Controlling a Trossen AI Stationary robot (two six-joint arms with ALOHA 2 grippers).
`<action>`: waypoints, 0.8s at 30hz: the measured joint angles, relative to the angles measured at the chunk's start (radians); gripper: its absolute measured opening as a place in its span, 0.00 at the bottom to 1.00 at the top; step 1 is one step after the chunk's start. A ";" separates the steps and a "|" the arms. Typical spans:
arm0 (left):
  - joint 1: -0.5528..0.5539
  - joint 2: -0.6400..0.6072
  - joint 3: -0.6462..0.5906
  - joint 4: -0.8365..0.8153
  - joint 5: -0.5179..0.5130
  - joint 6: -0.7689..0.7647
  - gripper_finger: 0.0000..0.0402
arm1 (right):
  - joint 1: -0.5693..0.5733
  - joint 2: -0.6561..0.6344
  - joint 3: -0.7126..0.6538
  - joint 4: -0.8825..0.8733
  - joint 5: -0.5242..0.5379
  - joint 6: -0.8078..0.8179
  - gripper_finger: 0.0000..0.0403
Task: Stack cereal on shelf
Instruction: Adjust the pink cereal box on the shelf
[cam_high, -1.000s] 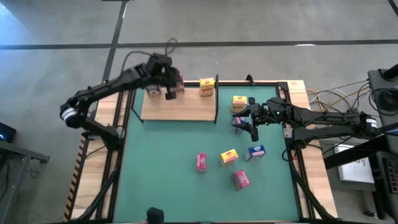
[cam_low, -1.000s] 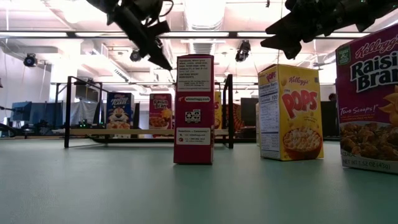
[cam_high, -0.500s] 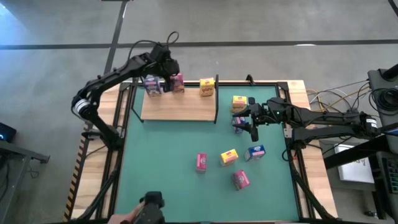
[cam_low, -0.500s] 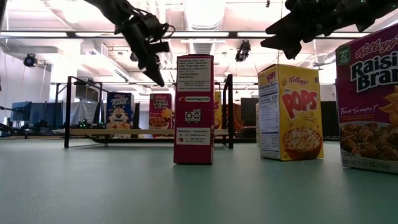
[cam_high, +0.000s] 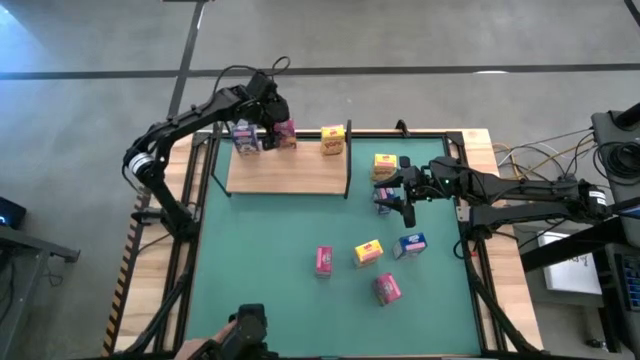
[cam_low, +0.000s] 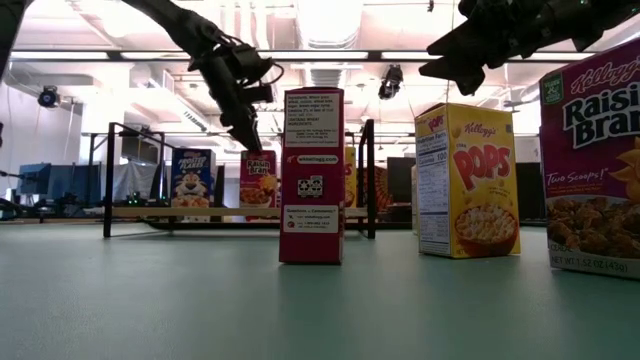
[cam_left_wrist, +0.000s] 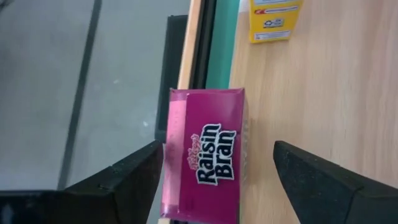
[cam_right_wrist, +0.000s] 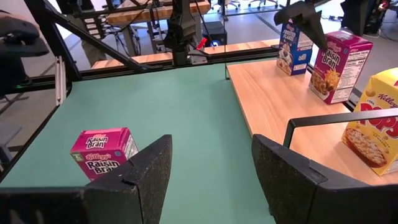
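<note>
On the light-wood shelf (cam_high: 288, 168), along its far edge, stand three cereal boxes: a blue one (cam_high: 245, 137), a pink Raisin Bran box (cam_left_wrist: 205, 162) and a yellow one (cam_high: 333, 140). My left gripper (cam_left_wrist: 217, 149) is open above the pink box, one finger on either side of it, apart from it. My right gripper (cam_right_wrist: 211, 149) hangs open over the mat just right of the shelf, with nothing between its fingers, by a yellow box (cam_high: 385, 165) and a blue box (cam_high: 383, 198). More boxes stand on the green mat: pink (cam_high: 323, 260), yellow (cam_high: 368, 252), blue (cam_high: 411, 244), pink (cam_high: 388, 288).
Thin black frame posts (cam_high: 348, 150) rise at the shelf's corners. A person's hand with a dark object (cam_high: 240, 335) shows at the table's near edge. Bare green mat (cam_high: 260, 250) lies between the shelf and the loose boxes.
My left gripper has opened and come down over the pink box, which stays upright on the shelf. The gripper has moved a little toward the table's far edge and tipped to point more steeply down.
</note>
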 joint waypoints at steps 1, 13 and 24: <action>0.001 0.006 0.000 -0.001 0.004 0.000 0.70 | 0.000 0.000 0.000 0.000 0.000 0.000 0.52; 0.005 0.022 0.000 0.001 0.018 -0.019 0.62 | 0.000 0.000 0.000 0.000 0.000 0.001 0.52; 0.005 0.050 0.000 0.000 0.018 -0.020 0.58 | 0.000 0.000 0.000 0.000 0.000 0.002 0.52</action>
